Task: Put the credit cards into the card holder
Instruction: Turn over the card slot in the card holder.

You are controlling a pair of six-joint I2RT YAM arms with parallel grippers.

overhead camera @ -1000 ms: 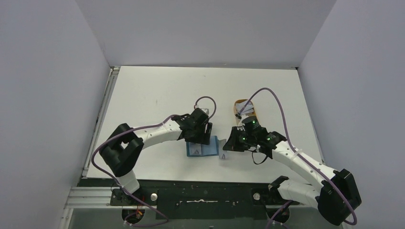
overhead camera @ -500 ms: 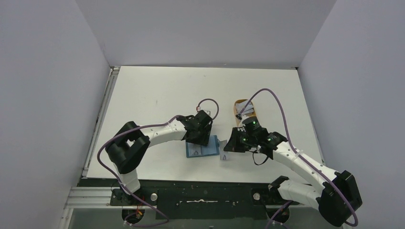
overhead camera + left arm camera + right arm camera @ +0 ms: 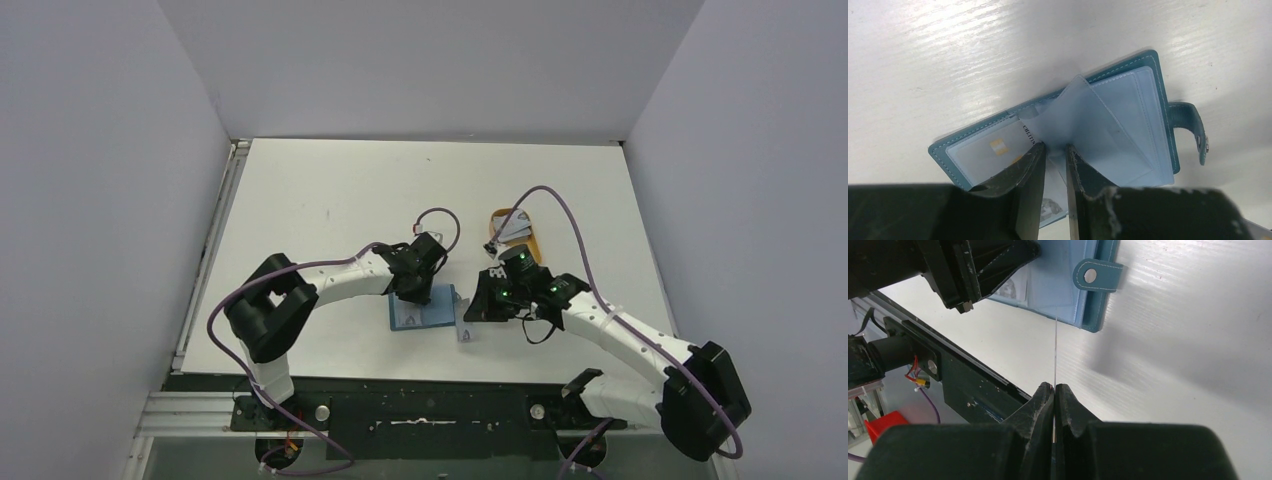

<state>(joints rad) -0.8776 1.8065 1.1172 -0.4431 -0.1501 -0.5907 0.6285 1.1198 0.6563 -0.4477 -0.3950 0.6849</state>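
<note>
Reaching in from the left across the white tabletop (image 3: pixel 320 200) with the left claw (image 3: pixel 1055 148), down onto the teal card holder (image 3: pixel 1148 90) lying open and flat near the front edge. Holding the jaws at a slit on either side of a clear sleeve (image 3: pixel 1093 115) standing up from the spine; hard telling whether actually pinching it or only flanking it. Displaying in the left-hand pocket a pale chip card (image 3: pixel 983 150) with a gold contact square and, beside it, a line of tiny black print beginning "CH", the rest being too small and too covered for reading. Trailing the snap tab (image 3: pixel 1193 122) off the holder's right side, metal stud facing up. Hovering just to the right of the holder with the right claw (image 3: pixel 1053 388), jaws pressing tight on a credit card (image 3: pixel 1055 347) held edge-on and showing only as a thin line in the wrist view, its far end lining up with the holder's edge beside the tab; touching or not, impossible telling. Rounding off the frame at back right, well apart from the holder, with an orange tray (image 3: pixel 496 225) carrying a few more grey cards (image 3: pixel 515 230), any lettering on them being too small for reading from overhead.
</note>
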